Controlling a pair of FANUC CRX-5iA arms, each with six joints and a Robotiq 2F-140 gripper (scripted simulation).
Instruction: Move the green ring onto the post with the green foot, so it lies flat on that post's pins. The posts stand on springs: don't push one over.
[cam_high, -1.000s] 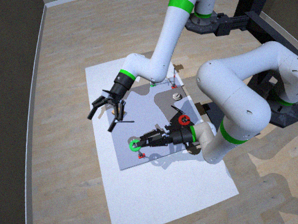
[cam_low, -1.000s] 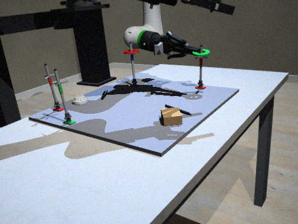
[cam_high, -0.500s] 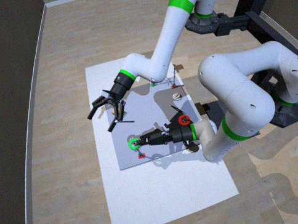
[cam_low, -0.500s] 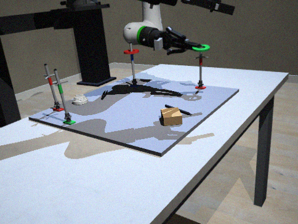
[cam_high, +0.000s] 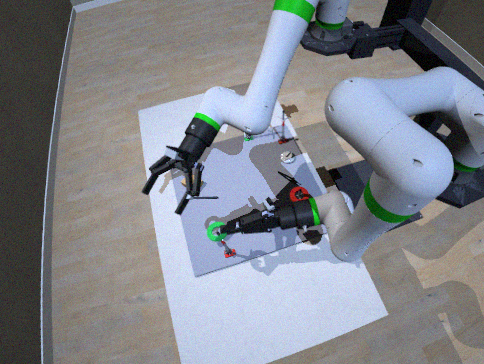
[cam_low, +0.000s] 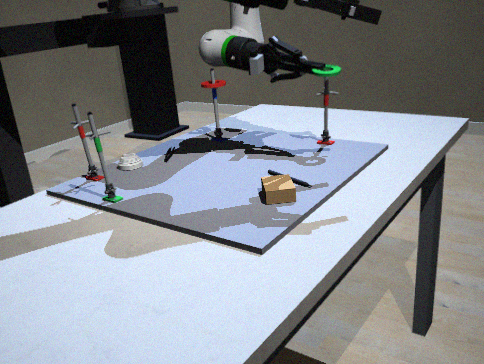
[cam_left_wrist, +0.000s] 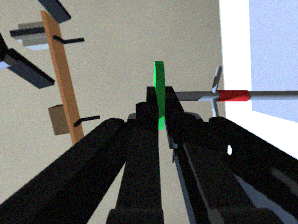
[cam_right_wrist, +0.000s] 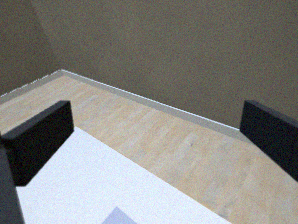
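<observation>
My left gripper is shut on the green ring. It holds the ring level, around or just above the top of a red-footed post; fingers hide the post's tip in the left wrist view. The post with the green foot stands far away at the board's other end, leaning slightly, with a green band and pins near its top. My right gripper is open and empty, above the board's edge away from the posts.
A red ring is on the blue-banded post. Another red-footed post stands close beside the green-footed one. A white ribbed object, a wooden block and a black rod lie on the board.
</observation>
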